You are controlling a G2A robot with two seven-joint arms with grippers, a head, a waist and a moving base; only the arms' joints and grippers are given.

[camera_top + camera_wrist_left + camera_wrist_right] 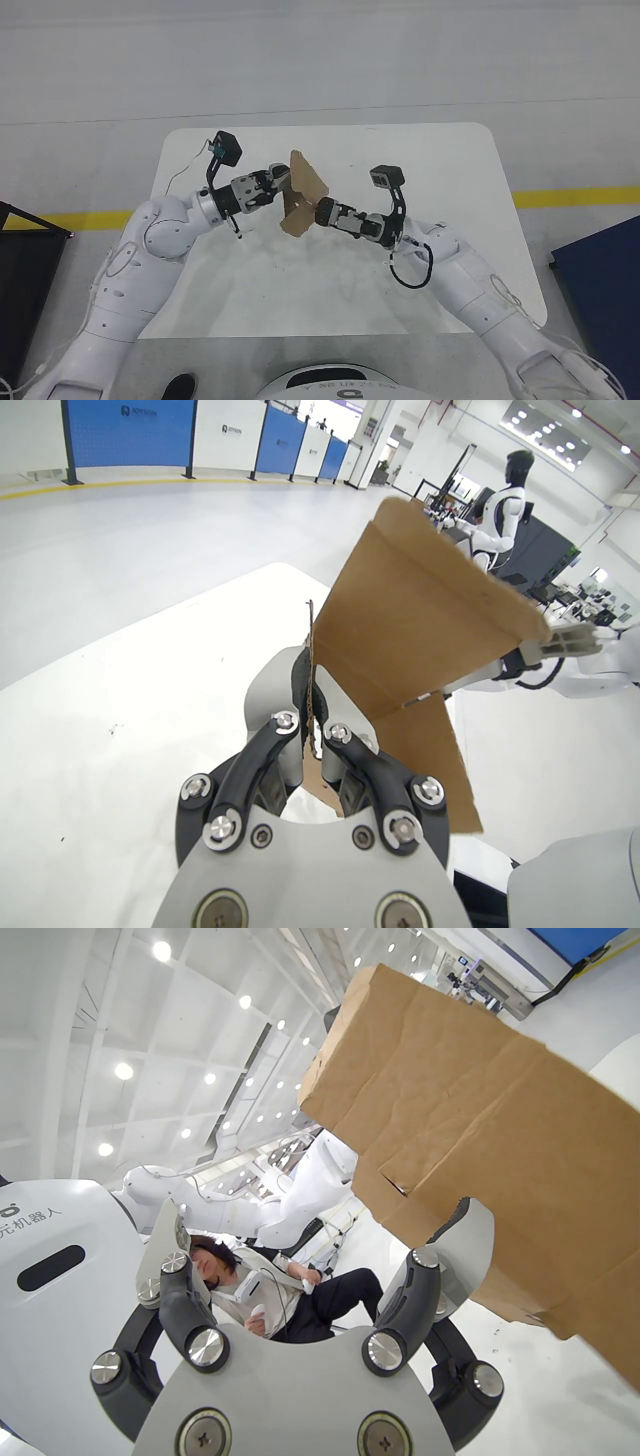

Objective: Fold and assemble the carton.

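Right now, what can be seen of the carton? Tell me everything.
The carton is plain brown corrugated cardboard, not yet assembled: creased panels and flaps bent at angles, with slightly ragged edges. It is held up over the white table, between the two arms. The left gripper has its jaws shut on one panel's edge. The right gripper has its jaws open, and one of them seems to rest against another panel.
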